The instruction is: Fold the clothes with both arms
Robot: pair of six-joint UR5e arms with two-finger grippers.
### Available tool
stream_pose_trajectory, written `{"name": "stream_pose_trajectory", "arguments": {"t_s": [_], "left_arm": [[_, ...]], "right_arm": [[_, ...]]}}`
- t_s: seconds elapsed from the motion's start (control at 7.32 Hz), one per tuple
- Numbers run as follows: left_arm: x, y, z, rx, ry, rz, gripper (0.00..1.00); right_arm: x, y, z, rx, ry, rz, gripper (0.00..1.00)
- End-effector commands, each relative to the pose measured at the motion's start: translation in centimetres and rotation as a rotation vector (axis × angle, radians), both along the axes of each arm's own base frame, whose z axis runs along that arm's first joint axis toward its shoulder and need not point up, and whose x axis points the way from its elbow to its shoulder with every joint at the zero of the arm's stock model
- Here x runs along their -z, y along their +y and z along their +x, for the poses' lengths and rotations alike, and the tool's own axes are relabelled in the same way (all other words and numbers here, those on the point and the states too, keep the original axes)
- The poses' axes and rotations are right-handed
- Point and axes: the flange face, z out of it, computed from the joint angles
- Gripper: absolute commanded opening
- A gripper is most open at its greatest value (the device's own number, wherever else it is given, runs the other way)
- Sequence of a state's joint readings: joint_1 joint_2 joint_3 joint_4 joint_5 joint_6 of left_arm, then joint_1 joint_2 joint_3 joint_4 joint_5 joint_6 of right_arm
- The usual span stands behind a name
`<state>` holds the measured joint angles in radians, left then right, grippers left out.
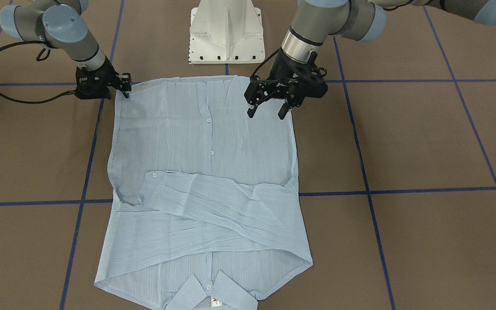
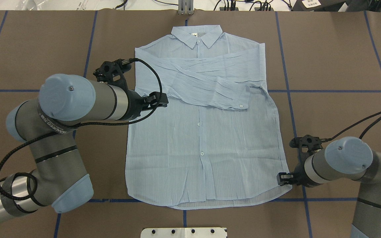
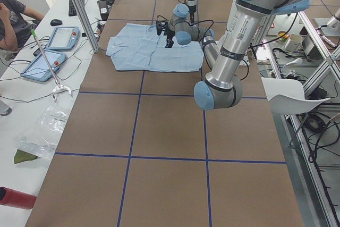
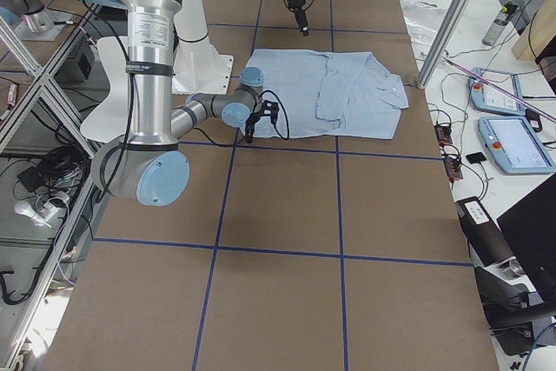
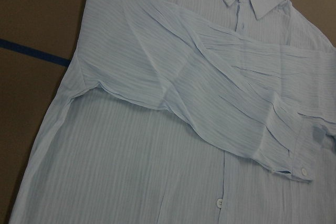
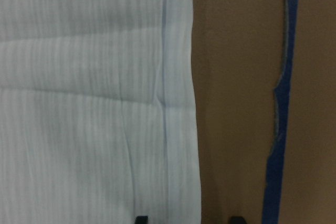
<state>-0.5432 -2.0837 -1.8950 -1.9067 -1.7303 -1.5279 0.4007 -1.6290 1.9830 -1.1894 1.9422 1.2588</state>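
Front-facing shirt [image 1: 205, 142]: we see it flat mid-frame, collar at bottom
Left gripper [image 1: 266, 113]: jaws wide, empty, hovering over shirt's upper right
Right gripper [image 1: 125, 90]: jaws parted astride shirt's upper-left edge, gripping nothing

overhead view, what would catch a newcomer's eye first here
A pale blue shirt lies flat and buttoned in the middle of the brown table, its sleeves folded across the chest. The left gripper hangs open above the shirt's left side. The right gripper sits low at the hem corner, its open jaws astride the shirt's edge.
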Motion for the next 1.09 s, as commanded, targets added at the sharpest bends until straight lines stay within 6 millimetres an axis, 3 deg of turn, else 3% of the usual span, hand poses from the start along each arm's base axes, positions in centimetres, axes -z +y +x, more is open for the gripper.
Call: {"name": "stream_pose_trajectory", "arguments": {"t_s": [0.0, 0.68, 0.96], "left_arm": [[0.01, 0.01, -0.03, 0.001, 0.0, 0.001, 0.95], [-0.1, -0.06, -0.09, 0.003, -0.003, -0.001, 0.95], [-0.1, -0.06, -0.09, 0.003, -0.003, -0.001, 0.95]], "right_arm": [[-0.22, 0.35, 0.35, 0.008, 0.002, -0.01, 0.61], [-0.08, 0.7, -0.03, 0.028, -0.007, -0.031, 0.59], [-0.15, 0.75, 0.01, 0.028, -0.006, -0.036, 0.4]]}}
